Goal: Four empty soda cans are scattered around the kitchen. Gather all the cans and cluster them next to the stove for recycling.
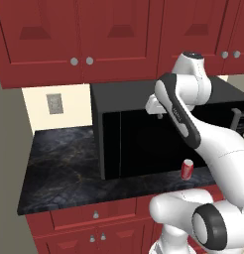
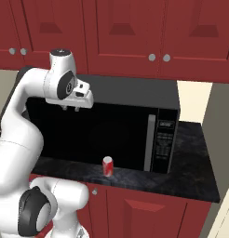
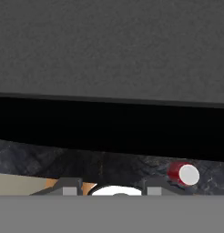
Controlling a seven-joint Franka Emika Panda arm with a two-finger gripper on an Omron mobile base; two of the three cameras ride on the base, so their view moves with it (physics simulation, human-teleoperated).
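Two-finger gripper [image 2: 71,108] open, empty, raised before boxy black microwave [image 2: 135,116] | small red silver-topped soda can [image 2: 107,166] upright on black marbled countertop [image 1: 59,173]

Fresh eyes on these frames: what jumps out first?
The big black microwave fills the black marbled counter under the dark red cabinets. A lone red soda can stands upright on the counter just in front of its door. The white arm hangs above it, gripper open, holding nothing.
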